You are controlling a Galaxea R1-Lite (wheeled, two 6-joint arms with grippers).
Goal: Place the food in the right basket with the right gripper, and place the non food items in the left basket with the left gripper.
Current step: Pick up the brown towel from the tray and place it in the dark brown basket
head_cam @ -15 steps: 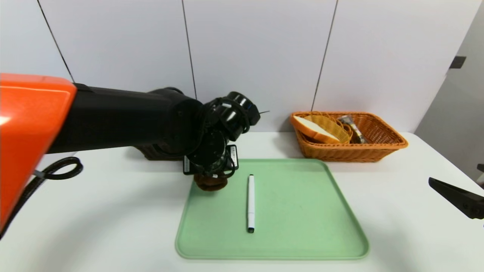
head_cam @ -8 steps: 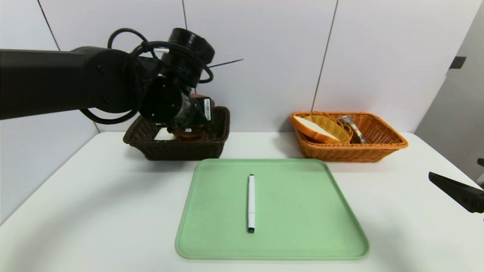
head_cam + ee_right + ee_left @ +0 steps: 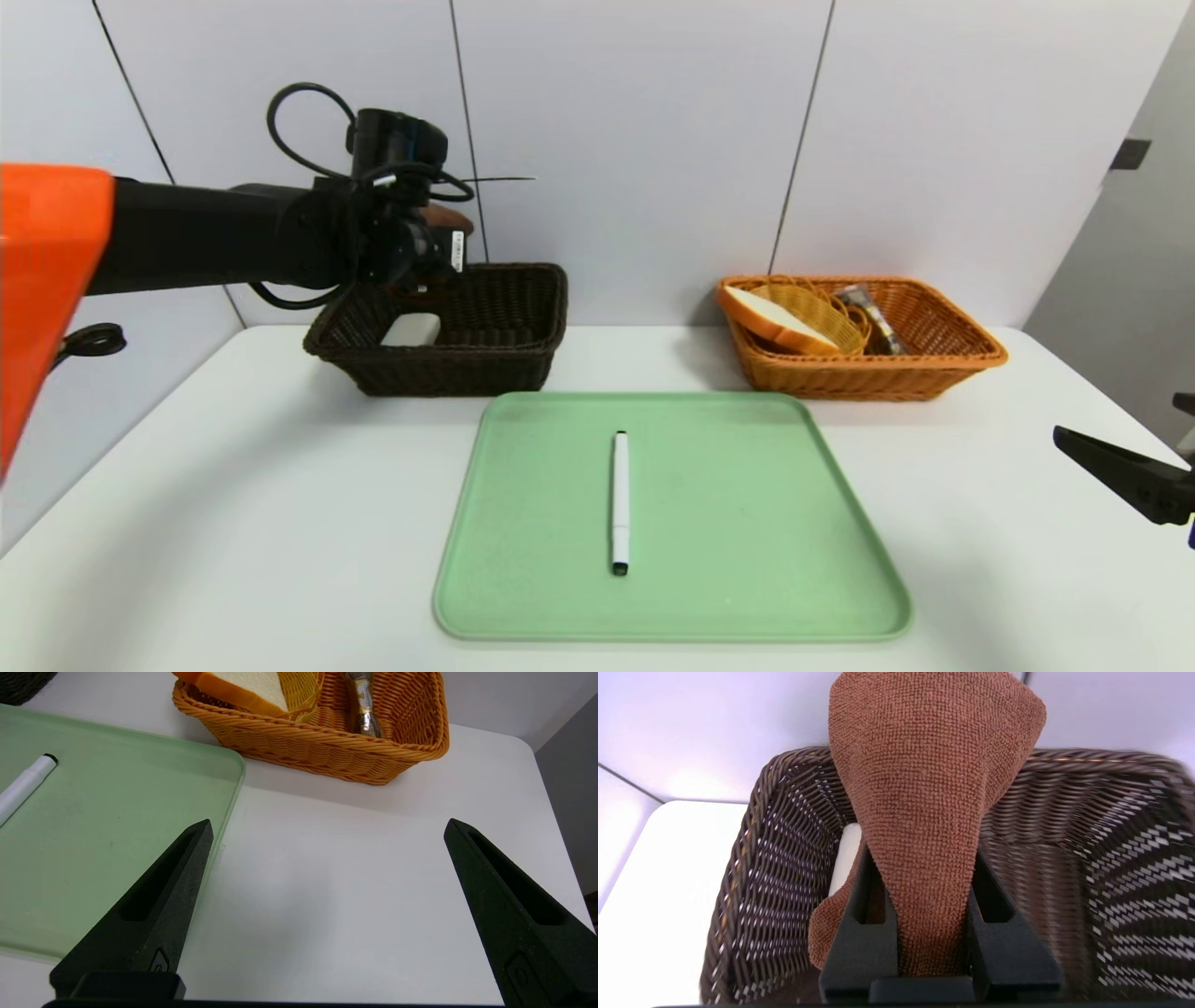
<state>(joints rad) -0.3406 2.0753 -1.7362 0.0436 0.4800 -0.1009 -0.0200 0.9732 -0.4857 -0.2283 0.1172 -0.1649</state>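
While the left gripper [image 3: 924, 896] hangs above the back-left part of the dark brown basket [image 3: 485, 359], its two black fingers [image 3: 864, 933] pinch the rolled brown cloth [image 3: 929, 798] between them. The cloth bulges out past the fingertips and a loose fold droops on one side of the near finger. In the head view the same cloth [image 3: 446, 218] shows only as a brown patch just past the wrist, at about 12 o'clock from the white block [image 3: 411, 329], clear of the rim. The white block lies on the basket floor toward its left wall; in the left wrist view a strip of it [image 3: 845, 858] peeks out beside the cloth. The left arm reaches in from 9 o'clock, its black forearm level and a cable looped over the wrist.

Right gripper [image 3: 327, 830]: fingers spread wide, nothing between them, only bare white table [image 3: 345, 896] beneath. In the head view one dark finger [image 3: 1125, 471] and just the tip of the other show at the 3 o'clock edge, well apart from everything.

Centre of the table: green tray [image 3: 747, 523], with the white marker pen [image 3: 620, 501] lying lengthwise on it, dark tip toward 6 o'clock. Nothing touches the pen.

At 1 o'clock from the tray sits the orange basket [image 3: 943, 369]. Inside it the bread slice [image 3: 770, 317] leans tilted in the small yellow wicker dish [image 3: 826, 313], on the basket's left side; the wrapped snack [image 3: 868, 317] lies just beside the dish, toward the middle. The dark brown basket stands at 11 o'clock from the tray, both baskets close to the grey wall panels.
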